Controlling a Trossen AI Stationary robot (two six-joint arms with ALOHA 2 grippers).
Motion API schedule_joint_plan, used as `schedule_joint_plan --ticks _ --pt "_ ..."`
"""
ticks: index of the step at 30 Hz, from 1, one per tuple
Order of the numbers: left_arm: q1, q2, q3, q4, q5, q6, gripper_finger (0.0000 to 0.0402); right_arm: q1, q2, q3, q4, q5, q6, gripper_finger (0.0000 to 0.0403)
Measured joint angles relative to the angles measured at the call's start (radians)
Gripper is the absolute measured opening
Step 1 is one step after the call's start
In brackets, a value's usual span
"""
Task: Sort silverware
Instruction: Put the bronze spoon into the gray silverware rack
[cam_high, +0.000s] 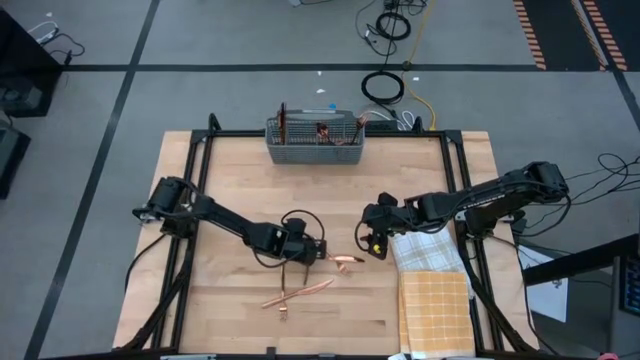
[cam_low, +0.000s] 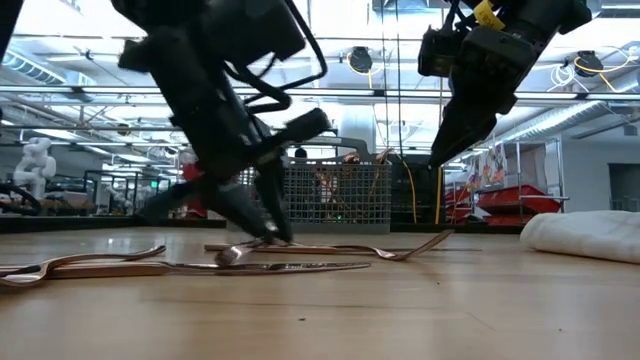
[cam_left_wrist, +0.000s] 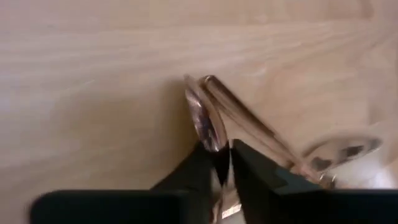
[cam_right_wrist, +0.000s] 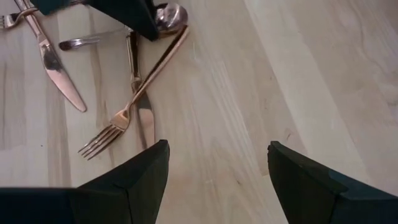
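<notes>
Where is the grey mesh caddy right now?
In the high view, the grey mesh caddy stands at the far middle edge of the wooden table, beyond both arms, with a few copper pieces standing upright inside it.

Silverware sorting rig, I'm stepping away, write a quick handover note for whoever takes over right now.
Left gripper: down at the table's middle, fingers closing on a spoon that lies on the wood; grip not confirmed.
Right gripper: open, empty, hovering above the table beside the checked cloths.
Done: some pieces already stand in the grey mesh caddy at the far edge.
Left: two forks and knives loose on the table near the left gripper, plus the spoon, must go into the caddy.
</notes>
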Motion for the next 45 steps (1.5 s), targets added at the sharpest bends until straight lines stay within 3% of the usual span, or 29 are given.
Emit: schedule_joint_plan --ticks 4,14,18,22,28,33,35,38,41,45 --pt "0.003 0.025 -0.002 0.072 -0.045 -0.003 0.0013 0.001 0.0 0.0 0.0 0.0 0.004 0.0256" --pt "0.002 -0.035 -0.007 0.072 -0.047 0.0 0.0008 0.001 0.0 0.0 0.0 0.0 0.004 0.0256" --pt "-0.005 -0.095 -0.002 0.063 -0.166 0.032 0.0008 0.001 0.0 0.0 0.0 0.004 0.015 0.0256" --pt "0.001 -0.168 0.019 0.059 -0.348 0.167 0.0008 0.001 0.0 0.0 -0.001 0.054 0.04 0.0256" --pt "0.072 -0.279 0.034 0.159 -0.683 0.55 0.0008 0.001 0.0 0.0 -0.004 0.092 0.066 0.0256" --pt "0.195 -0.293 0.034 0.483 -0.83 1.053 0.0008 0.001 0.0 0.0 -0.015 0.108 0.09 0.0256" --pt "0.25 -0.28 0.034 0.677 -0.829 1.28 0.0008 0.001 0.0 0.0 -0.019 0.108 0.106 0.0256" --pt "0.337 -0.246 0.035 0.933 -0.743 1.549 0.0008 0.003 0.0 0.0 -0.03 0.109 0.117 0.0256" --pt "0.417 -0.211 0.035 1.122 -0.644 1.689 0.0008 0.005 0.0 0.0 -0.046 0.112 0.131 0.0256" --pt "0.494 -0.171 0.035 1.226 -0.579 1.793 0.0008 0.012 0.0 0.0 -0.058 0.112 0.154 0.0256"
